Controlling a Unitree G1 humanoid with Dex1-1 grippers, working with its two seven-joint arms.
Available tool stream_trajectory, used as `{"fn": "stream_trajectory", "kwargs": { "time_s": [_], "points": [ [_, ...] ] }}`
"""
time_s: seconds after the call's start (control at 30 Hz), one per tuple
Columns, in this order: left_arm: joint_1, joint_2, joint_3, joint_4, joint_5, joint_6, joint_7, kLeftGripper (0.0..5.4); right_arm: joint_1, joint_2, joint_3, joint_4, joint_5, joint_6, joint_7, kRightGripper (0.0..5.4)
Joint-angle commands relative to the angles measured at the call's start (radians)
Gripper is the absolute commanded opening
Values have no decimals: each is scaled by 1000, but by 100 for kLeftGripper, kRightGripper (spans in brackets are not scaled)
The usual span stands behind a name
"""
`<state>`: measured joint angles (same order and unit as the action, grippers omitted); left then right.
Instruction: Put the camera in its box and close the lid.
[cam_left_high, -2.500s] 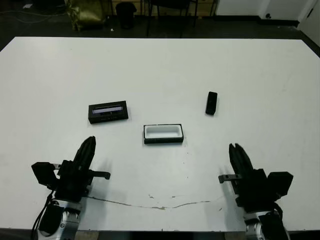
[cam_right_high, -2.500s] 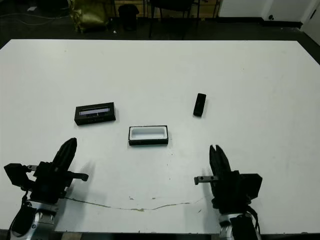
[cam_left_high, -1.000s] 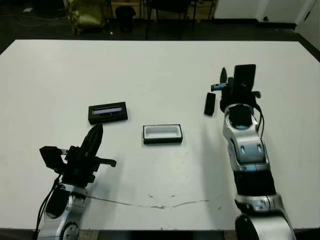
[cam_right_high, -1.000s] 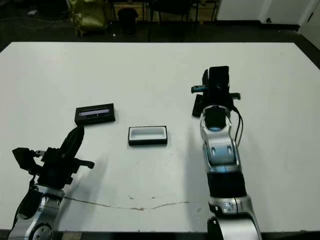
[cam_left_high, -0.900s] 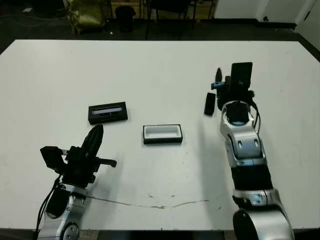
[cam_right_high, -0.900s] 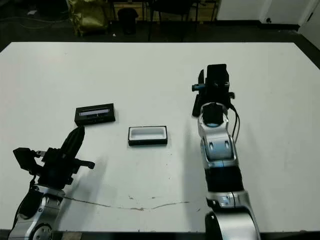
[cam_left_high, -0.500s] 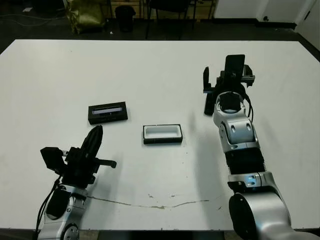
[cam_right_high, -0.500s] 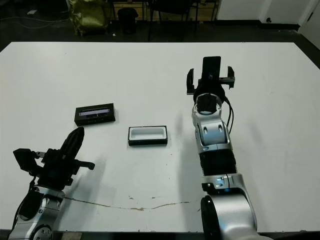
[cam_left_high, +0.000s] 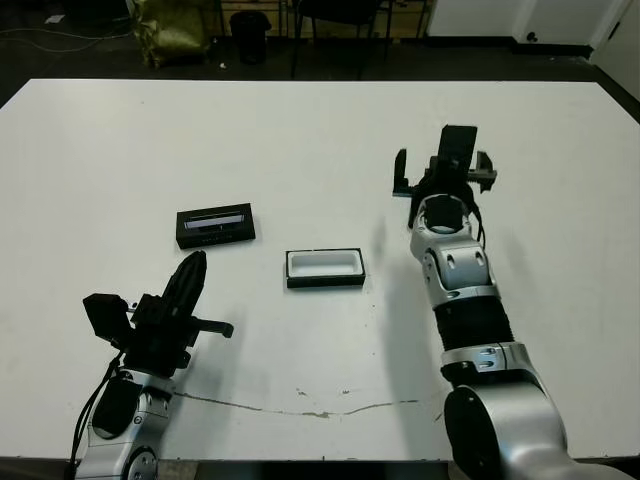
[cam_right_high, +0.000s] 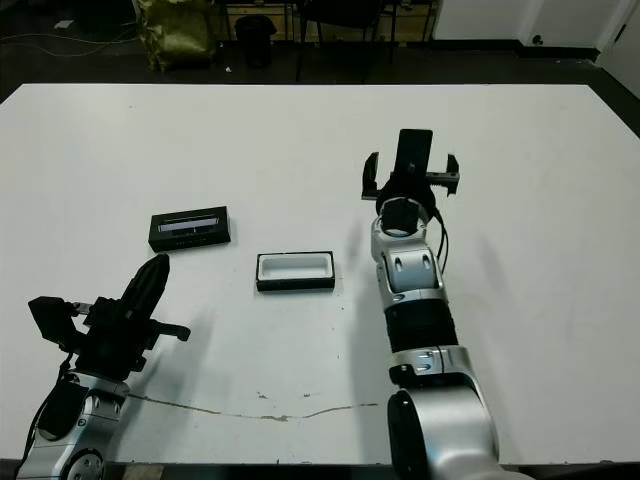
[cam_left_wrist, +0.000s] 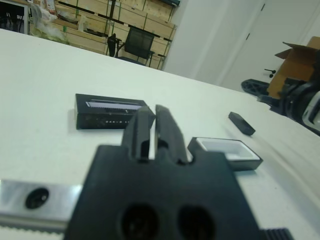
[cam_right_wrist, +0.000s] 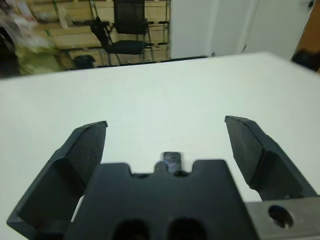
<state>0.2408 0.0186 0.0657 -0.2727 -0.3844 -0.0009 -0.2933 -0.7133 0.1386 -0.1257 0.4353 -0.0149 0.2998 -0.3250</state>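
The camera (cam_left_wrist: 242, 123) is a small black block lying on the white table, seen clearly in the left wrist view. From the head it is hidden under my right gripper (cam_left_high: 443, 178), which hovers over it open, fingers wide apart. In the right wrist view a dark bit of the camera (cam_right_wrist: 171, 159) shows between the fingers, close to the gripper body. The box (cam_left_high: 326, 267), white-lined and uncovered, sits left of that. Further left lies the lid (cam_left_high: 216, 225), strip facing up. My left gripper (cam_left_high: 192, 268) is shut near the table's front edge, pointing toward the lid.
A thin crack line (cam_left_high: 320, 411) runs along the table's near edge. Chairs and a bag (cam_left_high: 170, 25) stand beyond the far edge. A cardboard carton (cam_left_wrist: 299, 59) shows off to the side in the left wrist view.
My right arm reached from the near edge out to the camera, opened its fingers and now covers it. The left arm crept slightly forward. Box and lid stayed put.
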Motion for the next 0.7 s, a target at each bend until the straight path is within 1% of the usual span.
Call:
{"fn": "stream_trajectory", "kwargs": {
  "time_s": [0.03,0.1,0.17,0.33,0.4,0.7],
  "points": [
    [14,12,1,8,6,11,1,0,26,12,-16,39,22,-31,-6,539],
    [13,11,2,20,9,-9,-8,0,25,12,-14,56,21,-38,-8,539],
    [11,11,2,29,10,-20,-14,0,17,11,-16,73,19,-29,-16,539],
    [15,12,0,22,1,-5,-14,0,10,19,-23,95,25,-17,-37,539],
    [17,15,-2,23,11,-11,-13,0,13,21,-27,98,29,-11,-39,539],
    [33,15,-10,0,18,6,3,0,9,5,-24,153,19,-15,-57,539]
  ]
}}
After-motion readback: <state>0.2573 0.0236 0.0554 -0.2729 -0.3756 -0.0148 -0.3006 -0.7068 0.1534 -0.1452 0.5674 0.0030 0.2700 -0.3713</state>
